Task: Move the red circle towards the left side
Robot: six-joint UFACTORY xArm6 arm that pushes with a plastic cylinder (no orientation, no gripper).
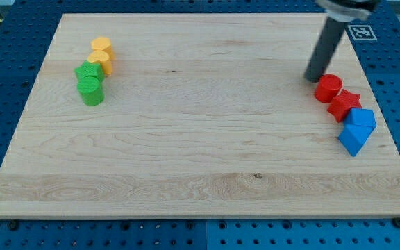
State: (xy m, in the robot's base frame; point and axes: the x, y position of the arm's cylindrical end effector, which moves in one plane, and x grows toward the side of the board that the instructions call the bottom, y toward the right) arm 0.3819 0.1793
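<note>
The red circle (328, 88), a short red cylinder, stands at the view's right on the wooden board (200, 111). A red star-shaped block (344, 104) touches it on its lower right. My tip (314, 78) rests on the board just left of and slightly above the red circle, very close to its upper left edge. The dark rod rises from there to the view's top right.
Two blue blocks (357, 130) sit below the red star near the board's right edge. At the view's left are two yellow blocks (101, 54) and two green blocks (89, 82) in a cluster. A blue pegboard surrounds the board.
</note>
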